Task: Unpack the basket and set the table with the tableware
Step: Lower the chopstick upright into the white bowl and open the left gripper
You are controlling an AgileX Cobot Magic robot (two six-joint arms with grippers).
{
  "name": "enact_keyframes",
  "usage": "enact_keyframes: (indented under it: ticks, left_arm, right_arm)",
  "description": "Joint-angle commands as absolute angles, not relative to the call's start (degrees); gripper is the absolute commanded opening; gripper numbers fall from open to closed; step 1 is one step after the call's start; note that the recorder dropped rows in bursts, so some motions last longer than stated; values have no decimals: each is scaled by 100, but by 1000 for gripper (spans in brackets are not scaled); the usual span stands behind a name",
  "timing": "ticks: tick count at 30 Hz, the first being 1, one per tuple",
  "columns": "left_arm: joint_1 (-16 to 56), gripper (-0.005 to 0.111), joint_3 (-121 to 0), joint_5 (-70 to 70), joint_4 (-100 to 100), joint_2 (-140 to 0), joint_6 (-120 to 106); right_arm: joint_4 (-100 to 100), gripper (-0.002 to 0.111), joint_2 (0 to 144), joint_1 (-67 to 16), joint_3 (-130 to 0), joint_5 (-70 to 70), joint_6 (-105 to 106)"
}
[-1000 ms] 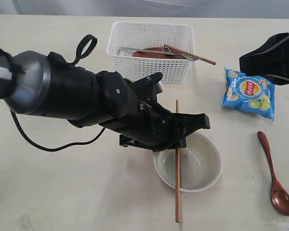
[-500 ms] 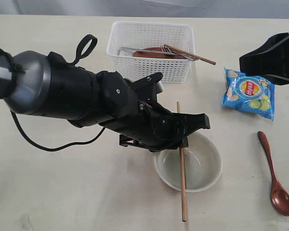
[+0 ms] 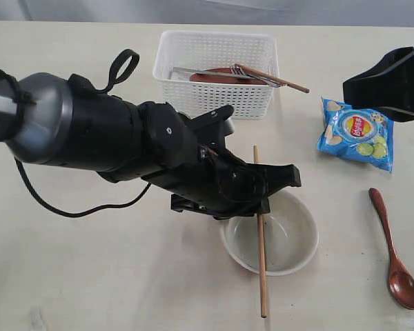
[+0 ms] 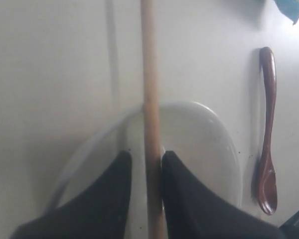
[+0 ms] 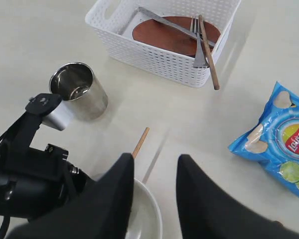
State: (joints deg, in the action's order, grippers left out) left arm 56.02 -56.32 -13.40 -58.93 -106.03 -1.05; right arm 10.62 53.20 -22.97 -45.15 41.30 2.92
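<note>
Shows one wooden chopstick (image 3: 261,258) lying across the off-white bowl (image 3: 293,238) on the table (image 3: 90,276), between the slightly parted fingers of the left gripper (image 4: 145,164), unclamped. Places the steel cup (image 5: 78,92) upright beside that arm. Behind: white basket (image 3: 221,100) holding brown plate (image 5: 159,37), knife (image 5: 162,22), fork (image 5: 197,42), second chopstick (image 5: 208,52). Rightward: wooden spoon (image 3: 393,255), chips bag (image 3: 357,133). Right gripper (image 5: 152,172) parted, empty.
</note>
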Motion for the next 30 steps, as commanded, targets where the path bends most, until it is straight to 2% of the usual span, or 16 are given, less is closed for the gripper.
enact_keyframes:
  ticks: [1,3,10,30]
  left_arm:
    - [5585,22,-5645,-1359,-5826,-10598,-127]
    - [5585,24,-5645,-1334,-5826,-10598,-127]
    - [5585,41,-5645,-1318,-5826,-10598,-127]
    - [5585,41,-5645,-1226,-5694,-10153,-127]
  right_arm:
    - [999,29,5293,-2297,-4529,4146,279]
    - [999,29,5293,-2297,-4529,4146,279]
    - [999,29,5293,-2297,-4529,4146,290]
    - [999,29,5293,-2297,-4529,4146,290]
